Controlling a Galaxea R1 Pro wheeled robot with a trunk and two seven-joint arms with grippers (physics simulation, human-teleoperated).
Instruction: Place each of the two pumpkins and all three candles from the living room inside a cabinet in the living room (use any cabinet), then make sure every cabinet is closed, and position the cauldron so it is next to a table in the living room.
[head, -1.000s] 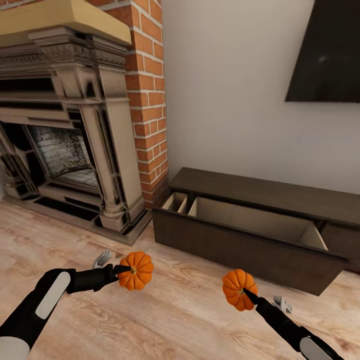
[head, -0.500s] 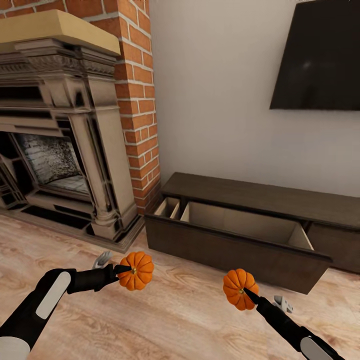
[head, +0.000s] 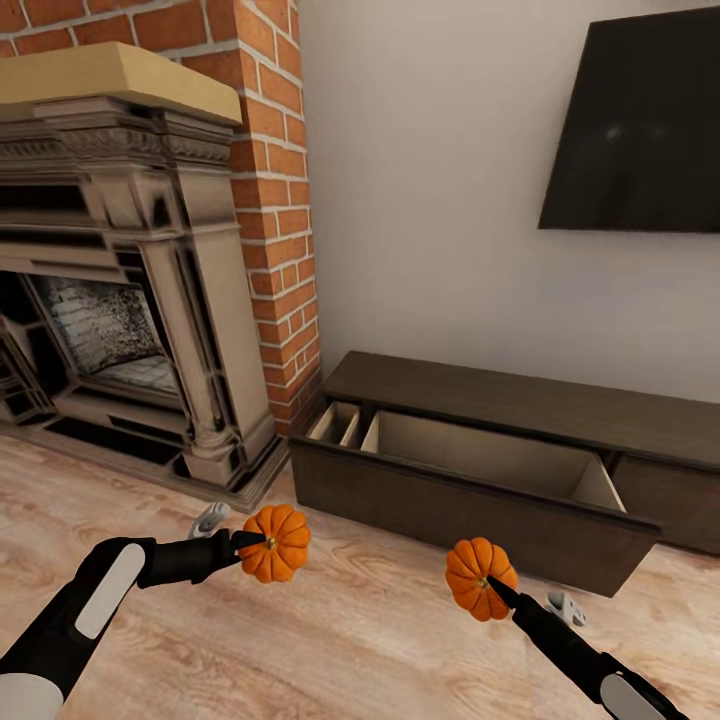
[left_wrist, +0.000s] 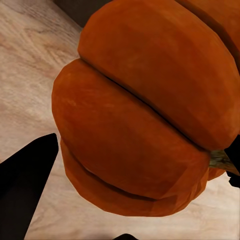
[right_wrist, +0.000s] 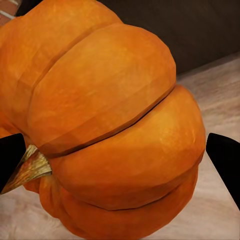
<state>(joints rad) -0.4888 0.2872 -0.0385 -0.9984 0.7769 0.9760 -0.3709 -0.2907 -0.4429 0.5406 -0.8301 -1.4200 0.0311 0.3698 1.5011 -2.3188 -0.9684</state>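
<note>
Gaping cabinet drawer (head: 470, 455), pale interior bare; pumpkins (head: 275, 542) outside.

Black arms (head: 60, 625), pale grey panels

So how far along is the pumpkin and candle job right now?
Done: the long dark brown wooden cabinet stands open, pale interior bare. In hand: the left hand and right hand each hold a round orange ribbed pumpkin. Left: stow both, candles, closing, cauldron.

Two pumpkins (head: 275, 542) (head: 480, 577); one cabinet (head: 500, 470), front open; one fireplace (head: 130, 260); one wall screen (head: 640, 130).
</note>
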